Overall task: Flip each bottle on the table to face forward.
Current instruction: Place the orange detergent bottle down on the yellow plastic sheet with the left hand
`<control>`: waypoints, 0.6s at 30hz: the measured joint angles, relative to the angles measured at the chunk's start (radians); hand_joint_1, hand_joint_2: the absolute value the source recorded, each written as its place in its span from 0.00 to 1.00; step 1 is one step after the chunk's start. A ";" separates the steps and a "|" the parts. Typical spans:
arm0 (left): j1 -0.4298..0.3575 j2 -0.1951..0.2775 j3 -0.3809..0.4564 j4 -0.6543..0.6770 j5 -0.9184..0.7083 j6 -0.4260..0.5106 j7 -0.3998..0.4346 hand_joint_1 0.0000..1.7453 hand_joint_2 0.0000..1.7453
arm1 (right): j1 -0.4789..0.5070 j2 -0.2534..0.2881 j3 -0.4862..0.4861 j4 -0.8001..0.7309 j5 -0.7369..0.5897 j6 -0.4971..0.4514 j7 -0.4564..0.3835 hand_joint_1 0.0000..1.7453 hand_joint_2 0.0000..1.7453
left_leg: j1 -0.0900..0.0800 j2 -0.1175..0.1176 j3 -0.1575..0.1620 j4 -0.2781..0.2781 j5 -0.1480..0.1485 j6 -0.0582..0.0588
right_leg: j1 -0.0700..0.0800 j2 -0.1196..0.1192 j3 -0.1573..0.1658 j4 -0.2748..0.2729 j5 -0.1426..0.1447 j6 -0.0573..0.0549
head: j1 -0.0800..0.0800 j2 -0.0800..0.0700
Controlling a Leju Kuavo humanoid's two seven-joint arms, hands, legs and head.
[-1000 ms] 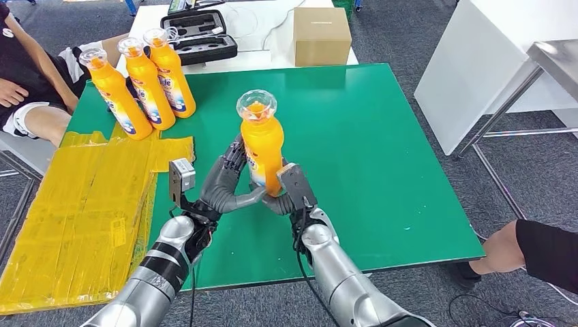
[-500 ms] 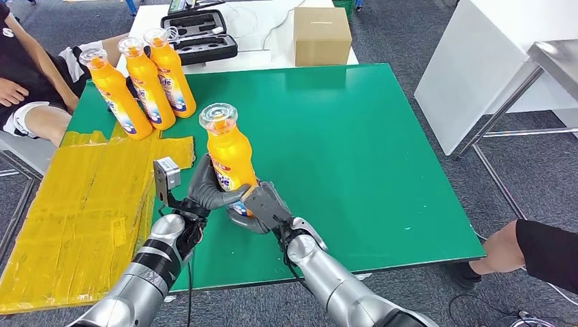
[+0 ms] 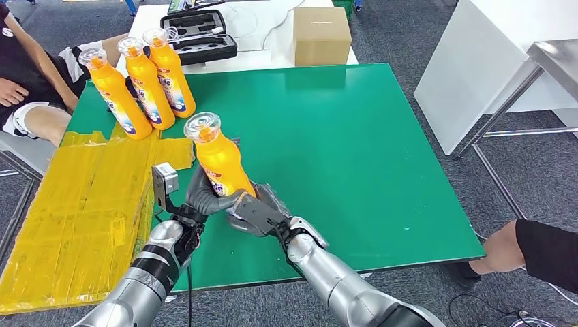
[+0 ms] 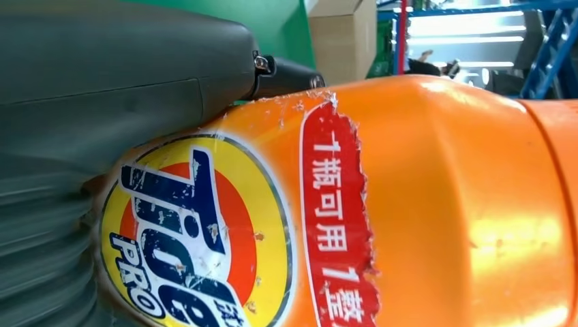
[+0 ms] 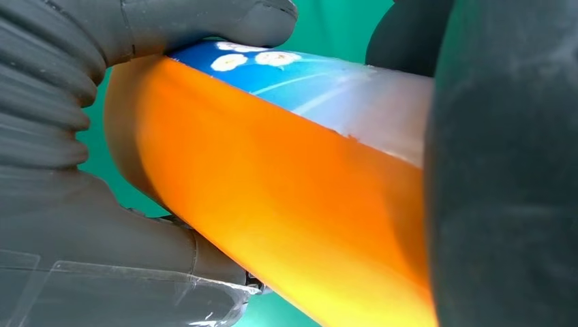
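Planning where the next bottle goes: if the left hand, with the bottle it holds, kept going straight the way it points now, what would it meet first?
Probably the row of three bottles at the table's far left corner. The left hand, holding the orange bottle together with the right hand, points that way over bare green table. Depth is uncertain.

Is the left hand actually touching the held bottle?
Touching. In the left wrist view the left hand presses directly against the held bottle beside its label, with no gap.
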 joint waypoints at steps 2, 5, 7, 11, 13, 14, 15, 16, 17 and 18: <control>0.003 -0.001 0.004 0.000 0.005 0.004 0.003 1.00 1.00 | -0.002 0.000 0.001 0.005 0.005 0.000 0.000 1.00 1.00 | 0.000 0.000 0.000 0.000 0.000 0.000 | 0.000 0.000 0.000 0.000 0.000 0.000 | 0.000 0.000; 0.009 -0.001 0.009 0.000 0.010 0.005 0.008 1.00 1.00 | -0.003 0.000 0.000 0.010 0.016 -0.003 0.000 1.00 1.00 | 0.000 0.000 0.000 0.000 0.000 0.000 | 0.000 0.000 0.000 0.000 0.000 0.000 | 0.000 0.000; 0.012 -0.001 0.012 0.000 0.011 0.006 0.009 1.00 1.00 | -0.003 0.000 -0.002 0.011 0.024 -0.005 0.000 1.00 1.00 | 0.000 0.000 0.000 0.000 0.000 0.000 | 0.000 0.000 0.000 0.000 0.000 0.000 | 0.000 0.000; 0.014 -0.002 0.018 0.000 0.018 0.010 0.012 1.00 1.00 | -0.002 0.000 -0.007 0.012 0.037 -0.007 0.000 1.00 1.00 | 0.000 0.000 0.000 0.000 0.000 0.000 | 0.000 0.000 0.000 0.000 0.000 0.000 | 0.000 0.000; 0.014 -0.002 0.019 0.000 0.023 0.012 0.014 1.00 1.00 | -0.002 0.000 -0.008 0.012 0.043 -0.008 0.000 0.89 1.00 | 0.000 0.000 0.000 0.000 0.000 0.000 | 0.000 0.000 0.000 0.000 0.000 0.000 | 0.000 0.000; 0.014 -0.002 0.019 0.000 0.027 0.012 0.015 1.00 1.00 | -0.002 0.000 -0.010 0.013 0.046 -0.009 0.000 0.79 1.00 | 0.000 0.000 0.000 0.000 0.000 0.000 | 0.000 0.000 0.000 0.000 0.000 0.000 | 0.000 0.000; 0.014 -0.002 0.020 0.000 0.029 0.014 0.015 1.00 1.00 | -0.002 0.000 -0.011 0.013 0.050 -0.012 -0.001 0.69 1.00 | 0.000 0.000 0.000 0.000 0.000 0.000 | 0.000 0.000 0.000 0.000 0.000 0.000 | 0.000 0.000; 0.015 -0.002 0.020 0.000 0.032 0.017 0.015 1.00 1.00 | -0.002 0.000 -0.012 0.013 0.053 -0.017 -0.002 0.58 1.00 | 0.000 0.000 0.000 0.000 0.000 0.000 | 0.000 0.000 0.000 0.000 0.000 0.000 | 0.000 0.000; 0.015 -0.002 0.020 -0.001 0.033 0.022 0.015 1.00 1.00 | -0.001 0.000 -0.013 0.013 0.056 -0.024 -0.004 0.58 1.00 | 0.000 0.000 0.000 0.000 0.000 0.000 | 0.000 0.000 0.000 0.000 0.000 0.000 | 0.000 0.000; 0.016 -0.002 0.020 -0.003 0.034 0.027 0.015 1.00 1.00 | 0.000 0.000 -0.014 0.012 0.060 -0.032 -0.006 0.58 1.00 | 0.000 0.000 0.000 0.000 0.000 0.000 | 0.000 0.000 0.000 0.000 0.000 0.000 | 0.000 0.000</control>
